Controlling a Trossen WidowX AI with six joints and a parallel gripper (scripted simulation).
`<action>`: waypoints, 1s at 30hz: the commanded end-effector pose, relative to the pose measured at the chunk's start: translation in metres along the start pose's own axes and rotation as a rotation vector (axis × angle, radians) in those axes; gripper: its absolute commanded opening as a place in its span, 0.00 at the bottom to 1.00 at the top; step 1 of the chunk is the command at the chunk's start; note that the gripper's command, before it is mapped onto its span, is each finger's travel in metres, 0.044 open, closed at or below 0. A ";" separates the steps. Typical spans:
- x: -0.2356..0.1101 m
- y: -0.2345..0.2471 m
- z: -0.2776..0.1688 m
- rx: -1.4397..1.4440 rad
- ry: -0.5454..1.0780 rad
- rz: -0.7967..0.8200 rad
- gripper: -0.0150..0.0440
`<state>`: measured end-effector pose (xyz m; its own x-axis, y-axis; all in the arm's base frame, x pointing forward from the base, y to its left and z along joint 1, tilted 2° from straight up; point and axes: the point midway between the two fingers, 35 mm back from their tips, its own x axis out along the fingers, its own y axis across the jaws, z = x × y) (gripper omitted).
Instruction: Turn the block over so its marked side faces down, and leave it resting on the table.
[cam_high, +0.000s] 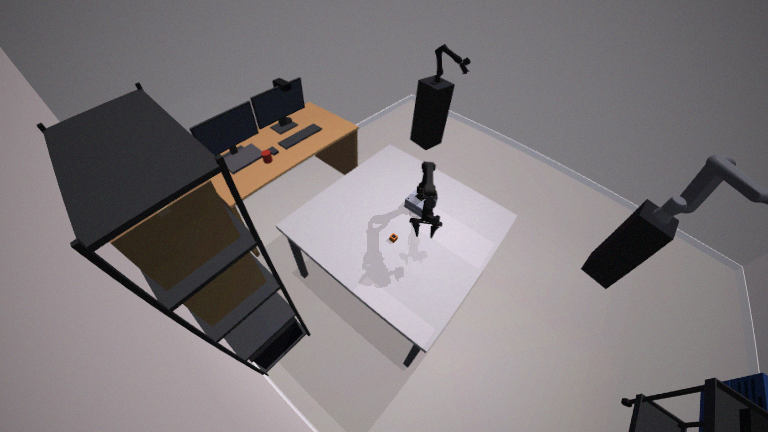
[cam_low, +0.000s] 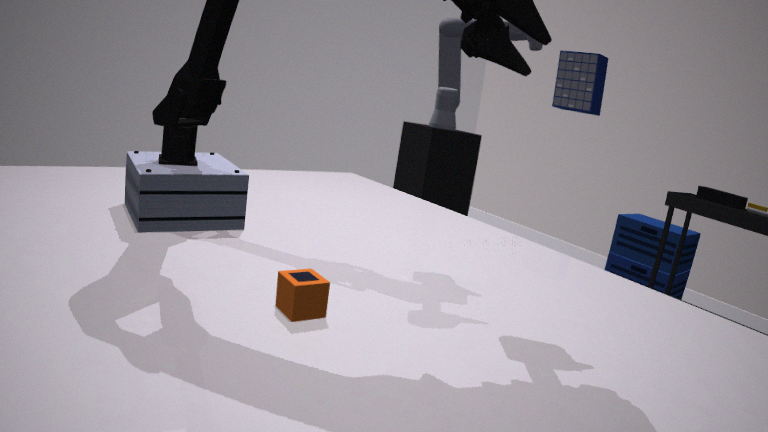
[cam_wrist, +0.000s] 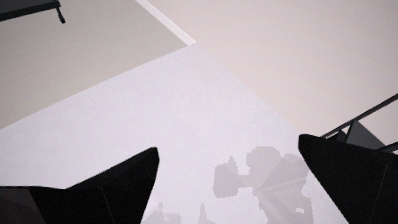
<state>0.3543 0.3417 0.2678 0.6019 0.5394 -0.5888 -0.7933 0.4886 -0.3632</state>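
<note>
A small orange block (cam_high: 393, 236) (cam_low: 302, 298) rests on the white table (cam_high: 456, 279) (cam_low: 537, 300), its dark blue marked side facing up. My gripper (cam_high: 424, 232) (cam_low: 539, 58) (cam_wrist: 227, 148) is open and empty. It hangs well above the table, to the right of the block and apart from it. The block does not show in the wrist view, which sees only bare table and the arm's shadow between the two black fingers. The arm's grey base (cam_high: 412, 204) (cam_low: 185, 196) stands on the table behind the block.
A black shelf rack (cam_high: 134, 161) and a wooden desk (cam_high: 322, 134) with monitors stand left of the table. Two black pedestals (cam_high: 431, 110) (cam_high: 625, 249) (cam_low: 436, 163) carry other arms. Blue drawers (cam_low: 644, 252) stand on the floor at the right.
</note>
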 end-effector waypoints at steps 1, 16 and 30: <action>0.021 -0.018 -0.060 0.172 0.184 0.008 1.00; 0.010 -0.052 -0.284 0.918 0.906 -0.075 1.00; 0.029 -0.040 -0.315 0.926 0.915 -0.076 1.00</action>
<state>0.3747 0.1215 0.0420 0.0696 0.0036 -0.9976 -0.1882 0.9821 -0.0095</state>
